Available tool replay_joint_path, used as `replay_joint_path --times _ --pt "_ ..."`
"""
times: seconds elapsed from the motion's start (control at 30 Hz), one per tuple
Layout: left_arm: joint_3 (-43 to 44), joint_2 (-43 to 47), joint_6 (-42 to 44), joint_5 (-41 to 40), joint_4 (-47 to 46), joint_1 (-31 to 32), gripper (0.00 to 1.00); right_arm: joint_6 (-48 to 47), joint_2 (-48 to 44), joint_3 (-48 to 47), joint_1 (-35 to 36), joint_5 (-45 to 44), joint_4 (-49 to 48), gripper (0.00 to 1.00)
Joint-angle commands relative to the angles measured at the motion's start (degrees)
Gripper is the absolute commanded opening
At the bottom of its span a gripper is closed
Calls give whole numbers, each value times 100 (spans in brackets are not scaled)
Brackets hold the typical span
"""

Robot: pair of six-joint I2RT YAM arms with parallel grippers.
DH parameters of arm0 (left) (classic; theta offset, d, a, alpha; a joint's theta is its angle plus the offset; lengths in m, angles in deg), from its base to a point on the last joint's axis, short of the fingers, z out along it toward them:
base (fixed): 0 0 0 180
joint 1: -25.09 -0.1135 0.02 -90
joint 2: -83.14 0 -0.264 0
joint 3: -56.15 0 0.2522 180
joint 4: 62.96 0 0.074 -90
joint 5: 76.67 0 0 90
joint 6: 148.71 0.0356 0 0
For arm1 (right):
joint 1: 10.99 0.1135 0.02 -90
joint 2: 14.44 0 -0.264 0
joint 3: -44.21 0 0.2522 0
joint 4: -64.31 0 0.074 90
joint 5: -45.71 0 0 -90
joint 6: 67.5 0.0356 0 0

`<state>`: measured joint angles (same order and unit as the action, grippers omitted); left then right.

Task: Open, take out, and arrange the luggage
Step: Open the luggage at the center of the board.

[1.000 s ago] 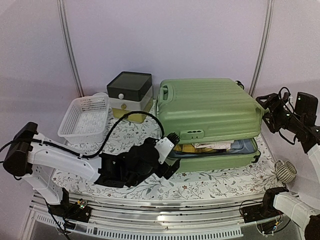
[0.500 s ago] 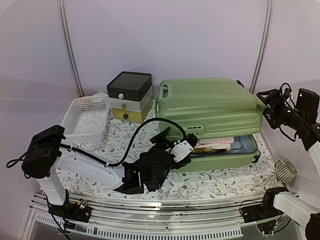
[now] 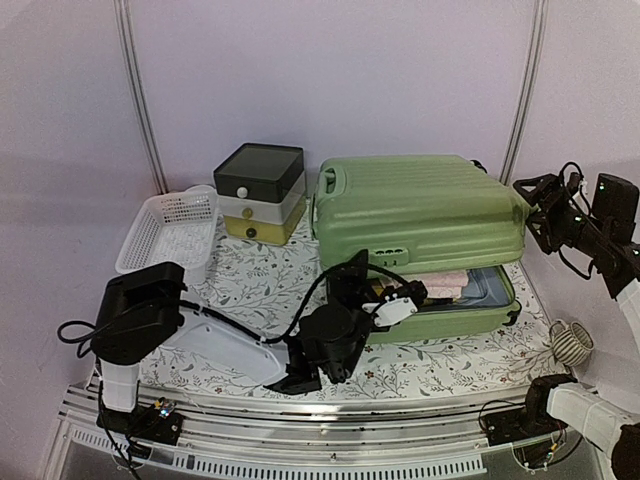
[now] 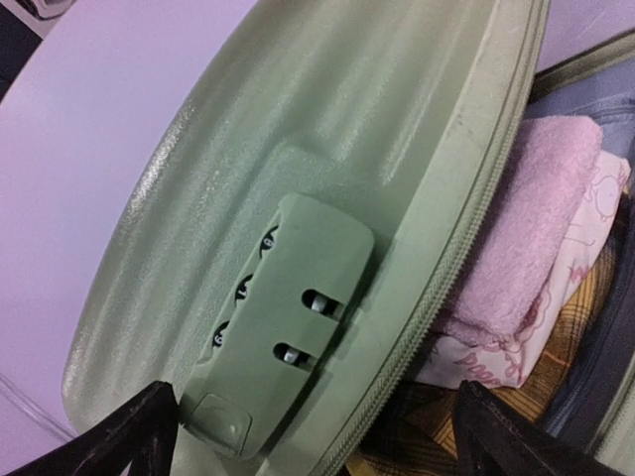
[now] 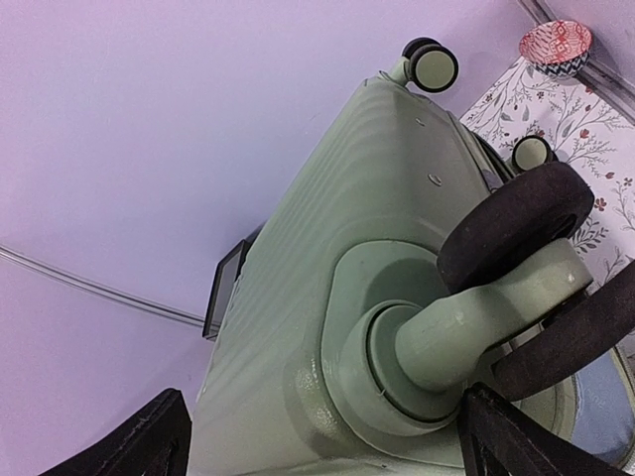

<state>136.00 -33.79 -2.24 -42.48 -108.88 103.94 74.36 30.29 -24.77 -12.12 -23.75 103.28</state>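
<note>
Left gripper (image 3: 412,294) now nearer the ajar light-green luggage (image 3: 420,210), clothes (image 4: 526,248) inside.

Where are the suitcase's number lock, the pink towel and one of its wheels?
Number lock (image 4: 288,322): left wrist view, on the middle of its plate.
Pink towel (image 4: 541,218): left wrist view, on its folded top.
Wheel (image 5: 516,223): right wrist view, on the nearest one's black tread.

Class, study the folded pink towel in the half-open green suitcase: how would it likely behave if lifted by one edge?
The pink towel looks soft and fluffy, so it would probably sag and unfold, not stay stiff. It seems light and unbreakable. It rests on other folded clothes beneath the suitcase lid, so pulling might drag those along.
</note>
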Motion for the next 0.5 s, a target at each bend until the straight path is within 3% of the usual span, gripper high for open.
replay_joint_path --times 0.0,0.47 --pt "256 -426 1434 -9 -1299 -71 98 -18 -11 -352 77 319 -1235 95" --pt "678 -946 1826 325 -1270 -445 98 -39 107 -497 77 354 -1273 95"
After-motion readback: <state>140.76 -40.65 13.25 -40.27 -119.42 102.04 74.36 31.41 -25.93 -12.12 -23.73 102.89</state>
